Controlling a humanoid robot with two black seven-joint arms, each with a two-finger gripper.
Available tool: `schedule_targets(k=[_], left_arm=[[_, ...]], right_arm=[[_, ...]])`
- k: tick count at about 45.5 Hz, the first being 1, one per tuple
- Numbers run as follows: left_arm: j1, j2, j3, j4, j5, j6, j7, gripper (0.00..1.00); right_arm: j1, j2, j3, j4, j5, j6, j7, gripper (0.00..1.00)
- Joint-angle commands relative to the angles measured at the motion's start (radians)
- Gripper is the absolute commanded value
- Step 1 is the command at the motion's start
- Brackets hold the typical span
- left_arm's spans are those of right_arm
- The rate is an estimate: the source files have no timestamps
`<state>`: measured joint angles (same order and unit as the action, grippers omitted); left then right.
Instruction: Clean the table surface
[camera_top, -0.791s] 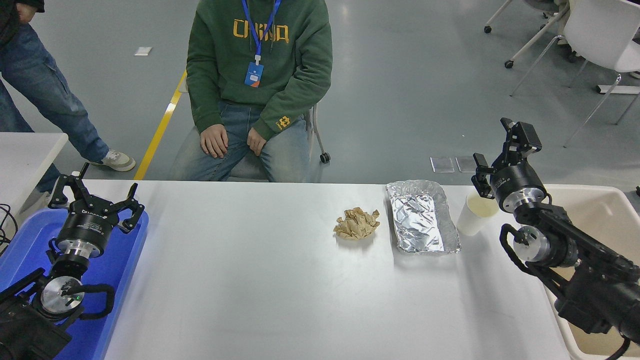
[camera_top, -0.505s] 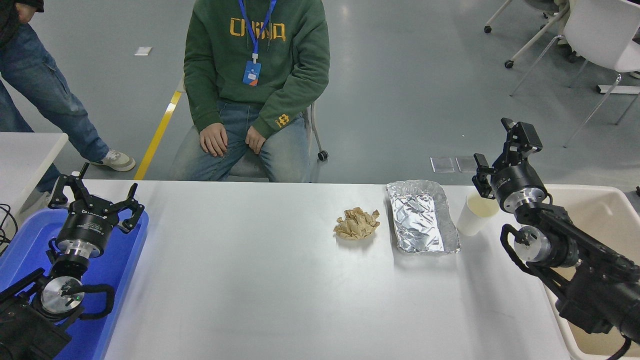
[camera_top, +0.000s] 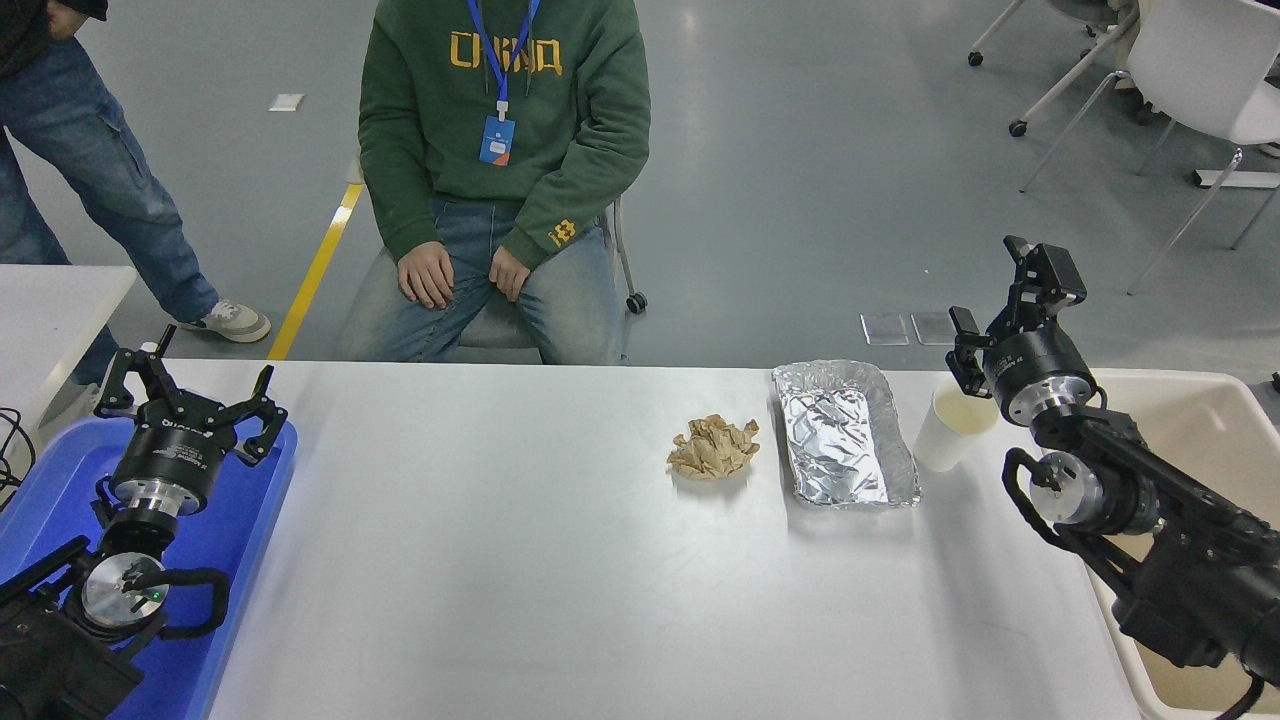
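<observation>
**Overhead, both pincers raised above a littered tabletop**

Nearest the camera, the two black arms enter from the bottom corners. The left pincer (camera_top: 187, 395) hangs over the blue tray (camera_top: 245, 520) at the left edge, its fingers spread wide and holding nothing. The right pincer (camera_top: 1010, 305) is held up at the right side, its fingers likewise parted with nothing between them, pointing away from the camera.

The table surface (camera_top: 520, 560), broad and white-grey, fills the span between the two pincers and runs from the near edge to the far edge; the part nearest the camera is bare. To the right of the right arm, a cream bin (camera_top: 1190, 420) stands against the table's side.

Just below and to the left of the right pincer stands a white paper cup (camera_top: 945, 430), upright, partly overlapped in this view by the pincer's body; whether they touch cannot be told. Left of the cup, close beside it, lies a foil tray (camera_top: 840, 435), its long side running away from the camera. Further left of the right pincer, near the foil tray but apart from it, sits a crumpled brown paper wad (camera_top: 713, 447).

Beyond the far edge, between the two pincers, a seated person in a green hoodie (camera_top: 500, 110) rests both hands on the knees. A second person in jeans (camera_top: 90, 170) stands beyond the left pincer, near the corner of a small white table (camera_top: 50, 300).
</observation>
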<state>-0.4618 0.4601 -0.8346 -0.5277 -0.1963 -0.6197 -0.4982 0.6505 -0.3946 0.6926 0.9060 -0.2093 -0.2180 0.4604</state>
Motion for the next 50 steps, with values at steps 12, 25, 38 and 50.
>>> schedule_targets(k=[12, 25, 38, 50], left_arm=[[-0.001, 0.000, -0.001, 0.000, 0.001, -0.002, 0.000, 1.00], [-0.001, 0.000, -0.001, 0.000, 0.001, -0.002, 0.000, 1.00], [-0.001, 0.000, -0.001, 0.000, 0.001, -0.002, 0.000, 1.00], [-0.001, 0.000, -0.001, 0.000, 0.001, -0.002, 0.000, 1.00]], right_arm=[[0.003, -0.021, 0.004, 0.008, 0.001, -0.007, -0.014, 1.00], [0.029, -0.021, 0.008, 0.022, 0.018, -0.046, -0.101, 1.00], [0.029, -0.081, -0.013, 0.094, 0.011, -0.050, -0.135, 1.00], [0.023, -0.194, -0.077, 0.226, -0.024, -0.049, -0.281, 1.00]])
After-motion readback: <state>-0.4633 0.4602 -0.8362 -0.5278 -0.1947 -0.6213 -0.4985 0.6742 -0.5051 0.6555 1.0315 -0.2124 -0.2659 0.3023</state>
